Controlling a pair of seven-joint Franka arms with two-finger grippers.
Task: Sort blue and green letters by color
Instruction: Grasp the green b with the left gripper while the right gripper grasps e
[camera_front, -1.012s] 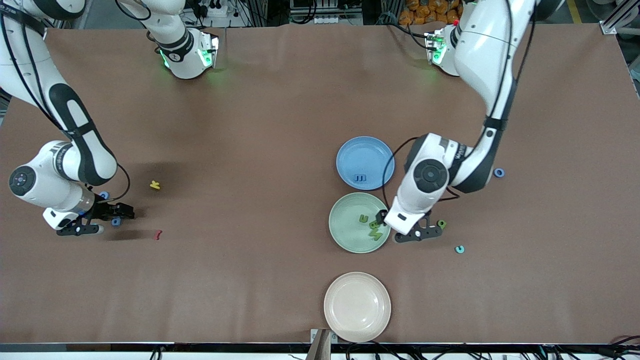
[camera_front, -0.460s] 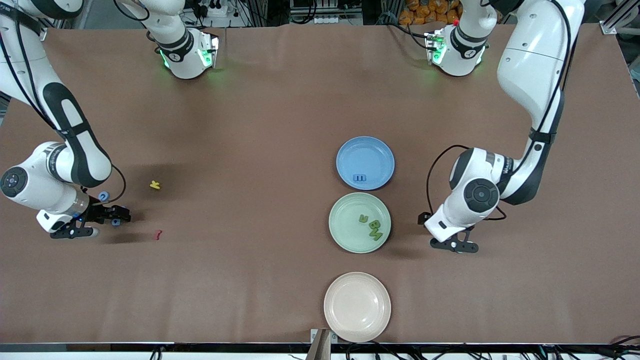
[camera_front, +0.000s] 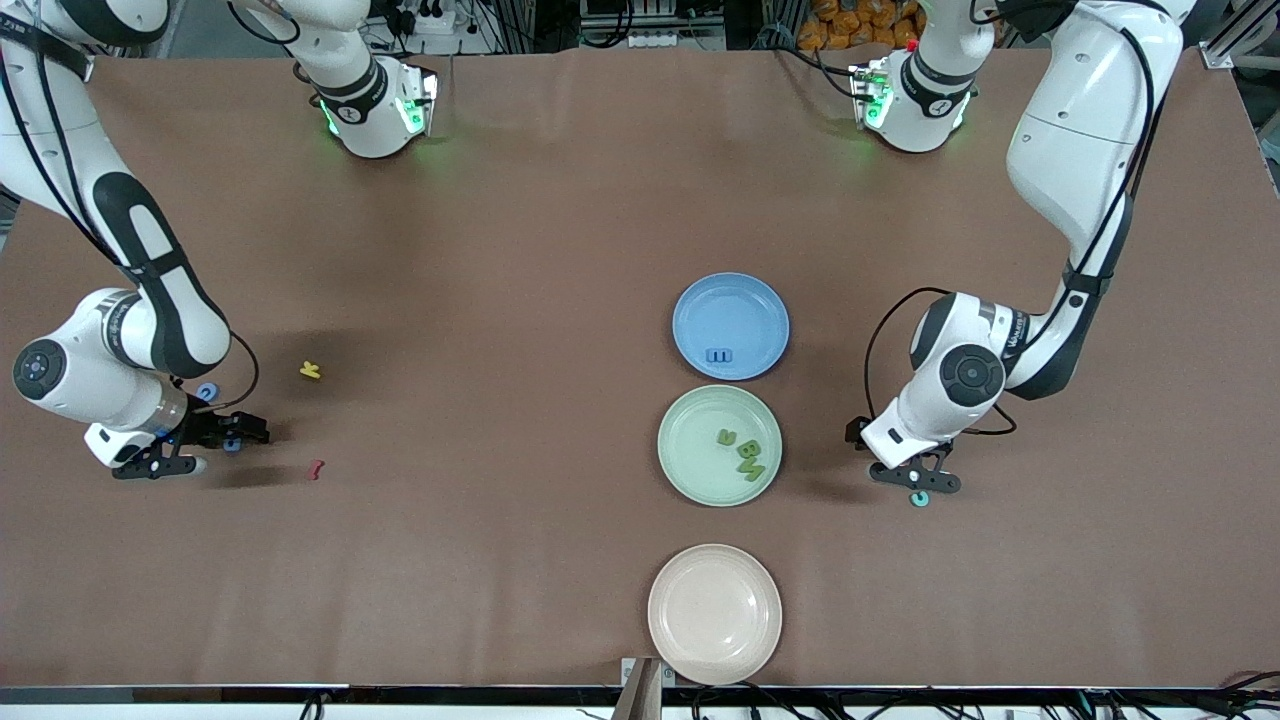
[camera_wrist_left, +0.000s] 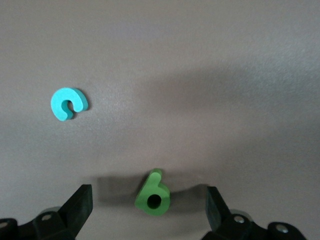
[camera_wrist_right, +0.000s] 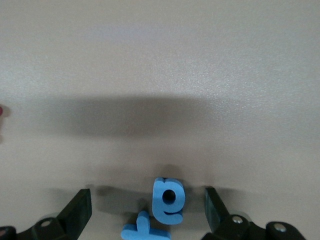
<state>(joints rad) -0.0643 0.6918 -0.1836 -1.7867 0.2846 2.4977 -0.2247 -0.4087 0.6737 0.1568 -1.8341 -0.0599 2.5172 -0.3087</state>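
From the high camera facing the robots, a brown table (camera_front: 520, 250) holds three plates in a line toward the left arm's end: a blue plate (camera_front: 730, 300) farthest from the camera with one blue letter (camera_front: 719, 356) lying in it, a green plate (camera_front: 700, 470) next with three green letters (camera_front: 745, 455) lying in it, and an empty cream plate (camera_front: 715, 613) nearest the camera. The left gripper (camera_front: 915, 482) hangs low over the table beside the green plate, toward the left arm's end, with a turquoise letter (camera_front: 918, 498) just showing at its edge. At the right arm's end, the right gripper (camera_front: 195, 448) is low over the table, with a blue ring-shaped letter (camera_front: 207, 392) and another blue letter (camera_front: 232, 444) close by it. A small yellow letter (camera_front: 311, 370) and a small dark red letter (camera_front: 316, 468) lie on the table near there, apart from each other. In the left wrist view, the left gripper's fingers (camera_wrist_left: 80, 207) stand wide apart and hold nothing; a green 9-like letter (camera_wrist_left: 153, 194) lies flat on the table between them, and the turquoise letter lies farther off. In the right wrist view, the right gripper's fingers (camera_wrist_right: 77, 212) are also spread wide and empty, with two blue letters (camera_wrist_right: 165, 205) close together on the table between them.
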